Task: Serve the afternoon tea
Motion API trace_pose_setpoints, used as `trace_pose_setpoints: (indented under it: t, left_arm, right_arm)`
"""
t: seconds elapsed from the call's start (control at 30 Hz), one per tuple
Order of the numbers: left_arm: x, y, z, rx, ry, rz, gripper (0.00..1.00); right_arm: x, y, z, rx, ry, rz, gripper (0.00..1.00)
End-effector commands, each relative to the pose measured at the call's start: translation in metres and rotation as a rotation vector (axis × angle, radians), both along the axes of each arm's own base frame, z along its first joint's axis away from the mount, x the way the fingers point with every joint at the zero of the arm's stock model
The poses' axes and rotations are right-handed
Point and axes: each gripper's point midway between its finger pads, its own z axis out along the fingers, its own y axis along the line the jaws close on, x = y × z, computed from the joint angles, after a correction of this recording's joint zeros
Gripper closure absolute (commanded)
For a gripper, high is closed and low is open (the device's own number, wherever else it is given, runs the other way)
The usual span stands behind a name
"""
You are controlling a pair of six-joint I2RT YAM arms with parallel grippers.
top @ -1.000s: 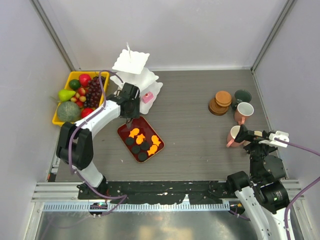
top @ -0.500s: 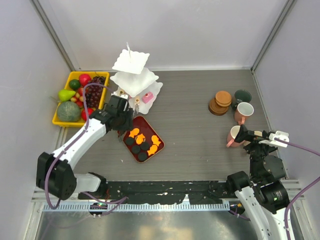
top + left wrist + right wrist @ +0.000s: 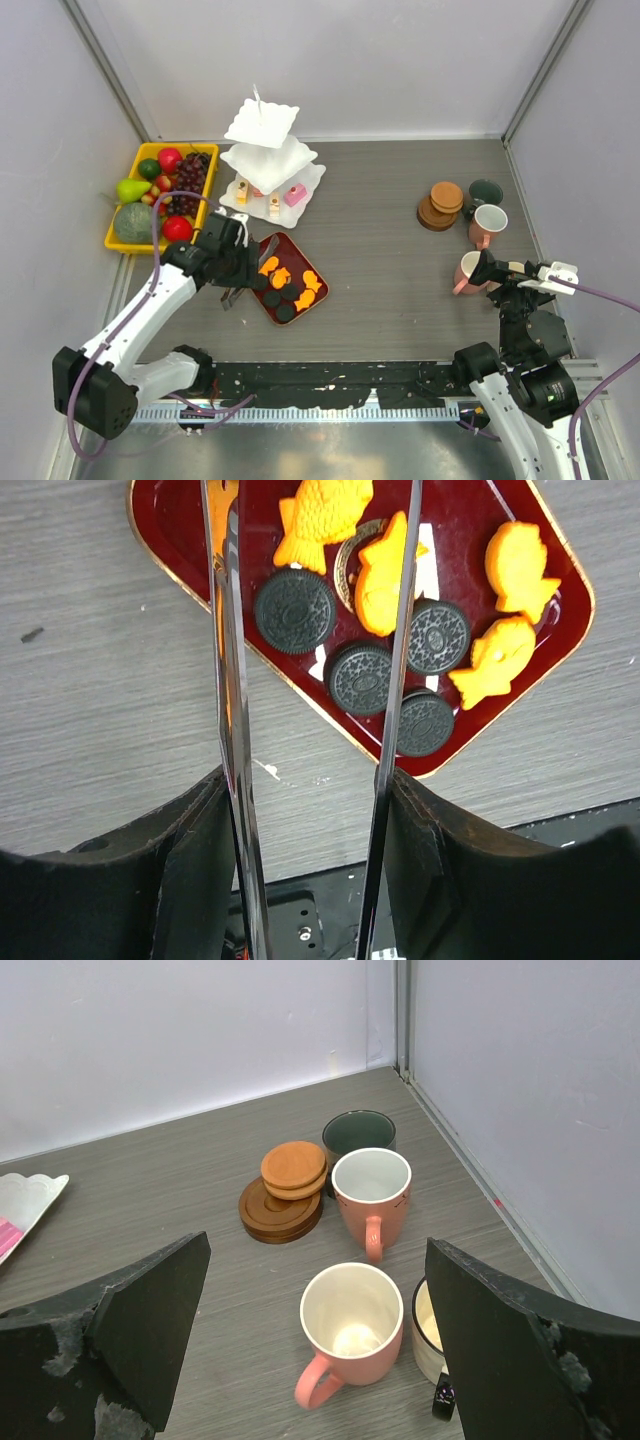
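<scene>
Stand (image 3: 262, 152): one, three tiers, at the back left of the table (image 3: 380, 250). Its bottom tier holds at least four pastries (image 3: 274, 206), one pink, two cream and a partly hidden pinkish one. Red tray (image 3: 180, 580): one, just in front of the stand. On it are four orange fish (image 3: 520, 565) in clear view, plus an orange scrap behind a tong arm that I can't tell apart from a reflection. Also four black cookies (image 3: 295, 610) in clear view, and a fifth round one half under a fish. Mugs: four, in a cluster at the right. One is green (image 3: 358, 1132), two are pink (image 3: 372, 1185) and one is beige (image 3: 425, 1325), mostly hidden behind the right finger. Coasters (image 3: 285, 1195): one stack just left of the green mug, top ones slid off-centre, count not readable. Fruit tray (image 3: 140, 150): one, far left. Left gripper (image 3: 308, 800) is about half spread and clamped on the tongs (image 3: 228, 680), with one finger on the outside of each arm. The tong arms are apart and reach out over the red tray, straddling cookies and a fish; can't tell if the tips touch anything. Right gripper (image 3: 315, 1260) is fully spread and holds nothing. The near pink mug sits between its fingers in the wrist view, with no contact visible.
</scene>
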Motion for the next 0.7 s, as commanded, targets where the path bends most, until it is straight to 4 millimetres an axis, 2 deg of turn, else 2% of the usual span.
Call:
trace_pose_setpoints:
  t: [0.0,0.53,0.67]
  left_arm:
    - [-0.009,-0.001,-0.009,0.01,0.045,-0.044,0.41]
    - [-0.023,-0.001,-0.038,0.057,0.156,-0.09,0.4]
    - [-0.02,0.003,-0.043,0.085,0.157,-0.079,0.43]
  right_arm:
    - [0.0,-0.001,0.012,0.004,-0.044,-0.006,0.05]
    - [0.001,-0.001,0.01,0.0,-0.036,-0.008,0.05]
    - [0.001,-0.001,0.01,-0.002,-0.034,-0.008,0.05]
